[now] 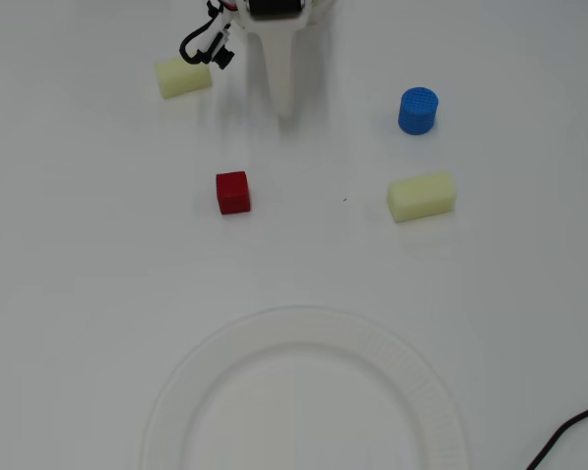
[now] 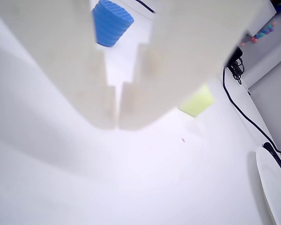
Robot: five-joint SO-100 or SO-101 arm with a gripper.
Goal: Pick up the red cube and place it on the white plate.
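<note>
The small dark-red cube (image 1: 232,192) sits on the white table, left of centre in the overhead view. It is out of the wrist view. The large white plate (image 1: 176,392) lies at the bottom of the overhead view, partly cut off; its edge shows at the lower right of the wrist view (image 2: 271,183). My white gripper (image 1: 286,110) points down from the top centre, above and right of the cube and apart from it. In the wrist view (image 2: 117,124) its two fingers meet tip to tip, shut on nothing.
A blue cylinder (image 1: 417,110) (image 2: 111,21) stands at the upper right. A pale yellow block (image 1: 421,196) (image 2: 197,102) lies below it. Another pale yellow block (image 1: 183,77) lies at the upper left by the arm's black cables. A black cable (image 1: 568,431) crosses the lower right corner.
</note>
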